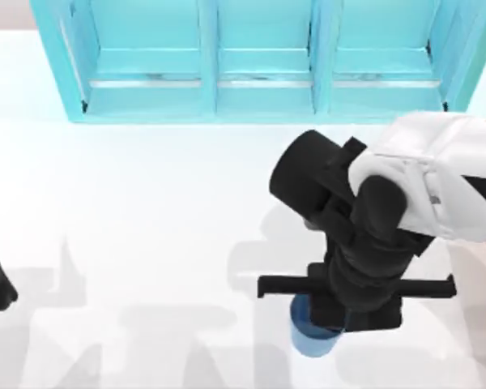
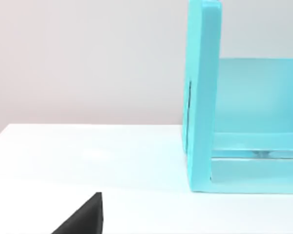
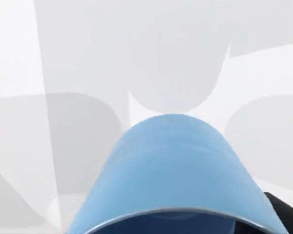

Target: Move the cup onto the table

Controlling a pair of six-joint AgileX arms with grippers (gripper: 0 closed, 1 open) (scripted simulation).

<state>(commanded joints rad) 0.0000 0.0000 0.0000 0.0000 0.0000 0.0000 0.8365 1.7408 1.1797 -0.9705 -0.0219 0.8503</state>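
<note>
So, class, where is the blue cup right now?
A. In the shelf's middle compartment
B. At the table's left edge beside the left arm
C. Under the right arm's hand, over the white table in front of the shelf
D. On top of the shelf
C: in the top view the cup sits under the right hand, over the table, well in front of the shelf.

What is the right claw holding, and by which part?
The right claw sits over the cup, apparently at its rim; the grip itself is hidden. The left arm is parked at the table's left.
</note>
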